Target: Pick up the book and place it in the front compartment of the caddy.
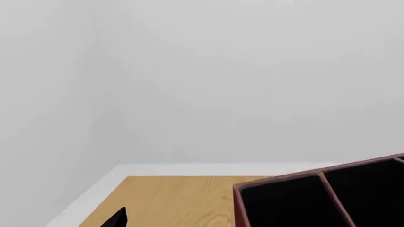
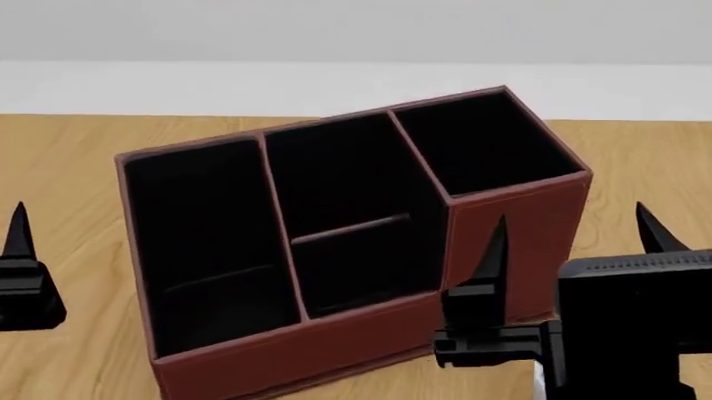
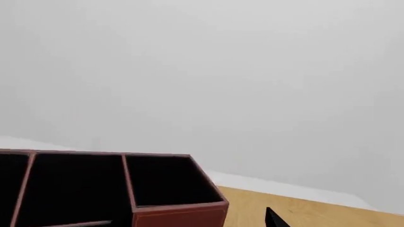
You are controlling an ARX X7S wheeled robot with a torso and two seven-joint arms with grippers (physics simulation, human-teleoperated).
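caddy point(image 2: 333, 250) empty on desk point(image 2: 67, 167) | right claw point(image 2: 568, 237) spread, holding nothing | left claw point(image 2: 20, 250) unclear

The caddy point(image 2: 333, 250) is cut off at its near edge by the bottom of the head view, and both wrist views catch only its upper cells; the deep black lining hides the floors of the far cells. The left gripper point(image 2: 22, 275) shows just one finger, so its spread cannot be told. The right gripper point(image 2: 569, 242) covers the caddy's near right corner and the counter point(image 2: 67, 167) behind it.
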